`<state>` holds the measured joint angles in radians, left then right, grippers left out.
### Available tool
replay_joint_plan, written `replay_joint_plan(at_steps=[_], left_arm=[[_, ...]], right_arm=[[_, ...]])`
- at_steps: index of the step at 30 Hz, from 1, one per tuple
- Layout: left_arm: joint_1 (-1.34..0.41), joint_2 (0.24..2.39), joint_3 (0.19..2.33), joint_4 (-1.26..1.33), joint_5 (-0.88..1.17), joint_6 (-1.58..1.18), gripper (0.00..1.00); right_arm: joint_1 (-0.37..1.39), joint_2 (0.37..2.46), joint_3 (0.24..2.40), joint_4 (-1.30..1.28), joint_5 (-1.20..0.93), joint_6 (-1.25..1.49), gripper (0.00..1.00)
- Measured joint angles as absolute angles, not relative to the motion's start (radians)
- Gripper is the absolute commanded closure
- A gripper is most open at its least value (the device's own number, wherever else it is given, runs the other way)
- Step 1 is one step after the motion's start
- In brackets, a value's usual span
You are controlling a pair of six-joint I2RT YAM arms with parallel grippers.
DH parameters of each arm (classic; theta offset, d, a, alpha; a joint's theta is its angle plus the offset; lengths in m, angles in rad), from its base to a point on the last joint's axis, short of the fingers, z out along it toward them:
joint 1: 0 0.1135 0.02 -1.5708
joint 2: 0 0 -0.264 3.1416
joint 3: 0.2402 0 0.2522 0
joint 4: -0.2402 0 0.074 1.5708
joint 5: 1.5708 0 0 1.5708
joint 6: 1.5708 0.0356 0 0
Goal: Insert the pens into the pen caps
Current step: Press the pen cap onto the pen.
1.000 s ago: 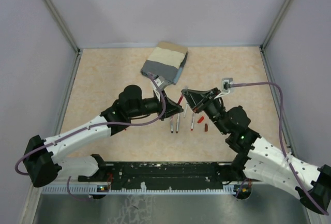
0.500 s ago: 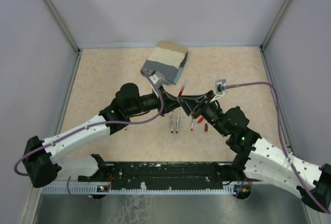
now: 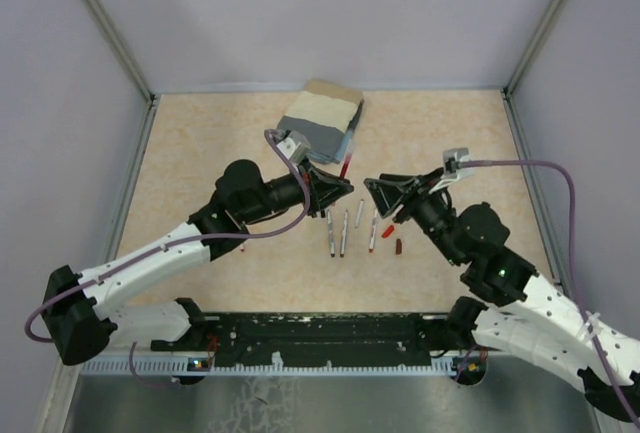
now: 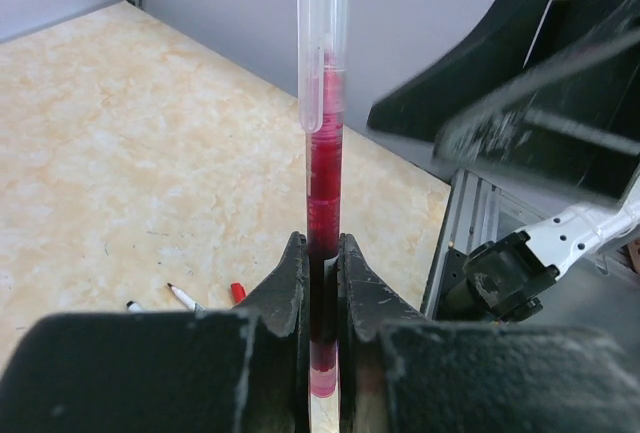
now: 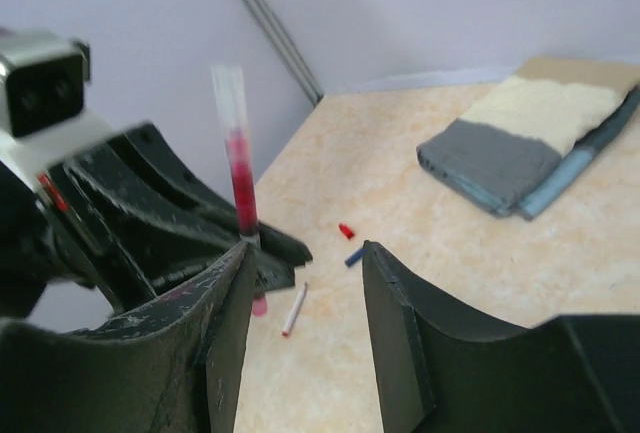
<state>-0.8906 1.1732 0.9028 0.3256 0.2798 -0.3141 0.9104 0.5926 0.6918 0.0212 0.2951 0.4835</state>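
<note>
left gripper (image 4: 322,253) pinching a red-inked pen (image 4: 322,143) tight, barrel poking up past the fingertips, right gripper (image 5: 305,268) spread wide and holding nothing, facing it, other pens (image 3: 342,235) and loose caps (image 3: 388,230) lying on the table (image 3: 200,153) between the arms

Gap between left end effector (image 3: 345,189) and right end effector (image 3: 377,196), pens (image 3: 343,234) beneath, cloth (image 3: 318,123) beyond
</note>
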Motion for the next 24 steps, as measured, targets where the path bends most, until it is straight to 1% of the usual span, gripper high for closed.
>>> replay_joint_plan(at_steps=[4, 8, 17, 20, 24], left_arm=[[-0.891, 1.172, 0.903, 0.333, 0.279, -0.314, 1.00], [-0.891, 1.171, 0.903, 0.333, 0.280, -0.314, 1.00], [-0.891, 1.171, 0.903, 0.334, 0.315, -0.315, 1.00], [-0.891, 1.171, 0.903, 0.334, 0.332, -0.315, 1.00], [-0.891, 1.171, 0.903, 0.333, 0.343, -0.315, 1.00]], right_arm=[[0.866, 0.633, 0.805, 0.005, 0.303, 0.467, 0.51], [0.812, 0.718, 0.921, 0.001, 0.272, 0.467, 0.51], [0.775, 0.877, 1.029, -0.004, 0.140, 0.484, 0.51], [0.756, 0.897, 1.029, -0.006, 0.085, 0.503, 0.53], [0.746, 0.910, 1.029, -0.008, 0.028, 0.523, 0.61]])
